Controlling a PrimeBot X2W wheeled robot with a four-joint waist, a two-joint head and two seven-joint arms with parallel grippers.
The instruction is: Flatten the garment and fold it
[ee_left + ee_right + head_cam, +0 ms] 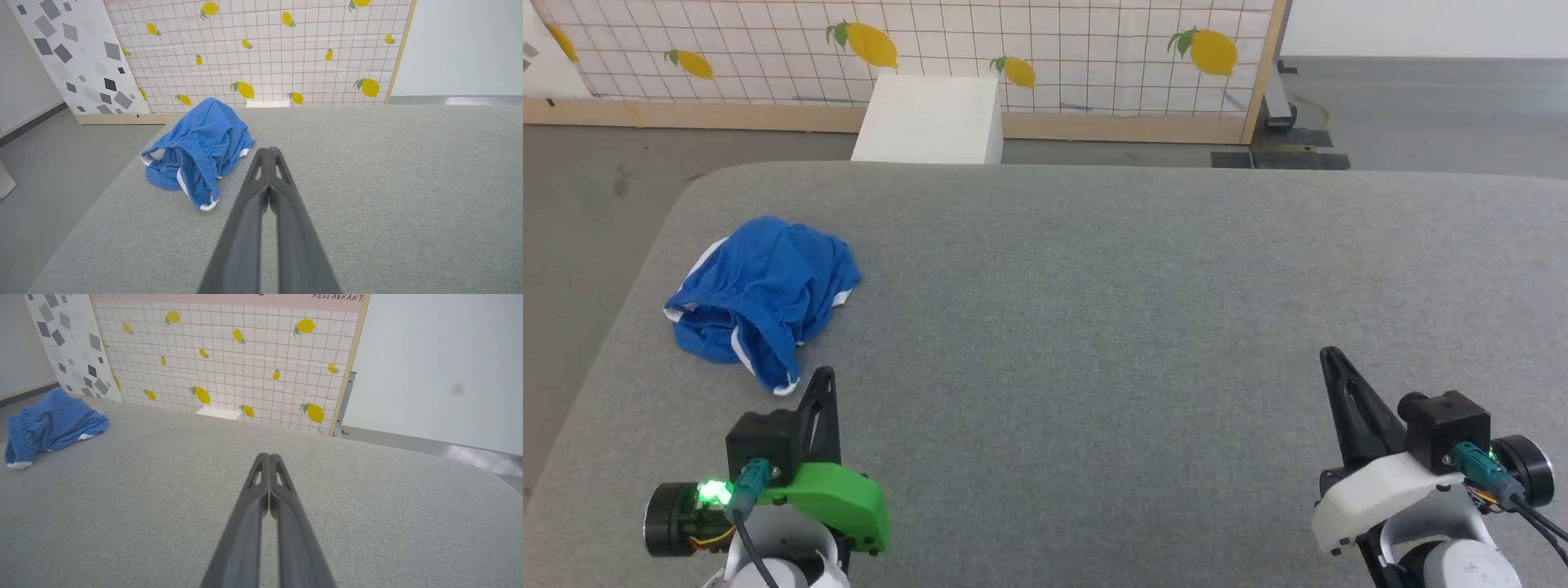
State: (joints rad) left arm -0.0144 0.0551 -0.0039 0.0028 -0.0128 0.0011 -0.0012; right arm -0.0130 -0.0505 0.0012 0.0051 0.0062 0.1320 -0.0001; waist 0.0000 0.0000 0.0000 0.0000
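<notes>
The garment (764, 298) lies crumpled in a heap on the left part of the grey cloth-covered table (1094, 286), close to its rounded left edge. Its gathered elastic waistband is turned toward the robot, and white trim shows along several folds. One white-edged fold points down toward the left gripper (823, 376), whose two dark fingers are pressed together with nothing between them. A short strip of bare grey cloth separates the tips from that fold, so the two are near but apart. The right gripper (1330, 354) sits well away over the right side of the table, its fingers likewise pressed tight together and holding nothing, with a wide stretch of bare surface between it and the shorts. Beyond the far edge of the table a white box (931, 118) stands on the grey floor (588, 188), against a grid-patterned panel printed with yellow lemons (1054, 49) in a pale wooden frame. In the left wrist view a second panel with scattered grey shapes (73, 53) leans to the left of the lemon one. To the right of the lemon panel is a plain pale wall (441, 355).
</notes>
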